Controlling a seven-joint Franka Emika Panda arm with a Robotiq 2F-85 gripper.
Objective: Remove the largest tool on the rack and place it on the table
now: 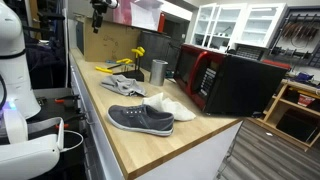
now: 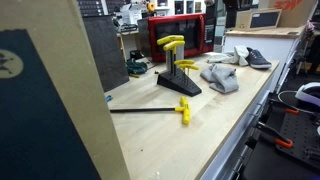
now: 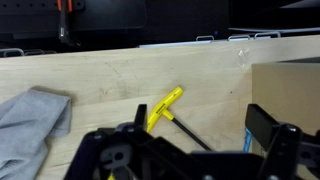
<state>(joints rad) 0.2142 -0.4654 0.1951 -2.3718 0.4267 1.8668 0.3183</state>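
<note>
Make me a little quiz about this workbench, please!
1. True or false: the long T-handle tool is standing in the black rack.
2. What lies between the rack and the shoe? A) a gray cloth B) a banana C) a book
3. Fill in: in the wrist view, the gripper has its jaws ____ and holds nothing.

Key:
1. False. The long T-handle tool lies flat on the countertop, near the rack.
2. A
3. open
</note>
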